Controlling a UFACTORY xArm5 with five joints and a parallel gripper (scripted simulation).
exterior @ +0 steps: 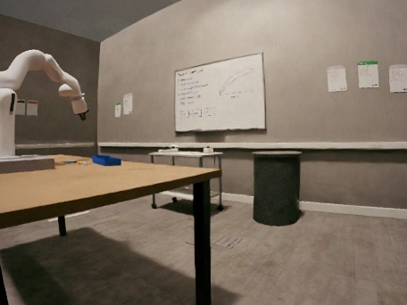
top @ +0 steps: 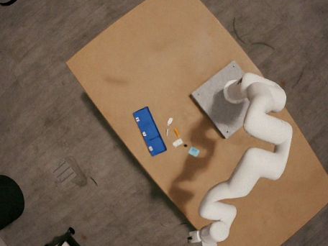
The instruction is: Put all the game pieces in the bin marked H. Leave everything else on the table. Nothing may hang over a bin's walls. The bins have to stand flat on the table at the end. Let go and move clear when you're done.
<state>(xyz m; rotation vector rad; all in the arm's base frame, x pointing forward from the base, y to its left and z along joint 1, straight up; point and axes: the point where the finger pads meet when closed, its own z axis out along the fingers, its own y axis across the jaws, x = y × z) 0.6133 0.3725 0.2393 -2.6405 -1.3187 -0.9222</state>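
A big brown table (top: pixel 151 47) fills the middle of the top view. It sits at a slant, so its long sides run from upper left to lower right.

Near the long left edge of the table, about halfway along it, lies a long blue bin tray (top: pixel 149 131). It lies flat. It has three parts in a row, and each part has a small white label. The letters are too small to read, so I cannot tell which part is H.

Just to the right of the blue tray is a little group of small things, all on the table and none in the bin. There is a small white piece (top: pixel 170 121) at the top of the group. Below it is a thin grey piece (top: pixel 167 131) and a short orange piece (top: pixel 176 131). Lower down is a white block (top: pixel 177 142), then a tiny black dot (top: pixel 185 145), then a light blue square (top: pixel 193 151). They are too small for me to say which ones are game pieces.

Further right, near the long right edge, is a grey base plate (top: pixel 210 94). The white arm (top: pixel 264 126) stands on it and bends down toward the lower corner of the table.

The gripper (exterior: pixel 83 116) hangs high over the table in the side view, well apart from the small things. Its fingers are pressed almost together and hold nothing.
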